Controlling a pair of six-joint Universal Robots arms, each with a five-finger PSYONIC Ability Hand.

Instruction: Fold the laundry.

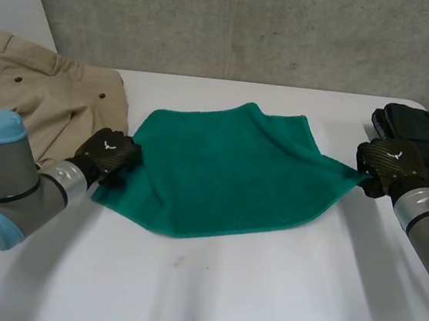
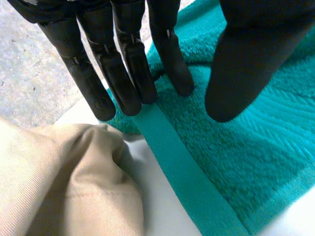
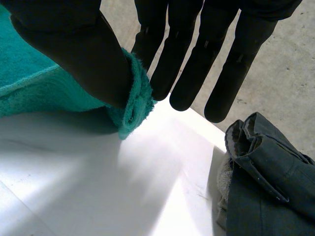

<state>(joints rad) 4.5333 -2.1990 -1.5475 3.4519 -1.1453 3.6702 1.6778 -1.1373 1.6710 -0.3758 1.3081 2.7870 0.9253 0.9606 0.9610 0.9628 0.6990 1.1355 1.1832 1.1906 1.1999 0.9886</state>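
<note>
White table (image 1: 262,290), grey concrete wall (image 1: 253,25) behind it, the usual setup. The green towel (image 1: 228,177) is lying mostly flat in the middle of the table. There's a pair of khaki trousers (image 1: 44,94) at the back on the left and a dark garment (image 1: 427,134) bunched up at the back on the right.

What matters for the next move is that the towel runs side to side across the table, with one hand at each end. My left hand (image 1: 108,155) is at the towel's left corner, right beside the khakis. My right hand (image 1: 390,167) is at the far right corner, near the dark garment. So neither arm has to reach, since each is already at its own end.

On the right wrist cam, the corner is rolled up and pinched between the thumb (image 3: 83,54) and the nearest finger, and it's up off the table. The other fingers hang straight.

On the left wrist cam the fingers (image 2: 123,73) are straight with their tips down on the flat hem band (image 2: 182,167). The thumb is spread off to the side, resting on the terry. As far as I can see it's touching the towel, not gripping it.

My guess is the left needs to actually close on its corner before I lift. Otherwise the right drags the whole thing sideways. I also need to watch the khakis so I don't snag them.
</note>
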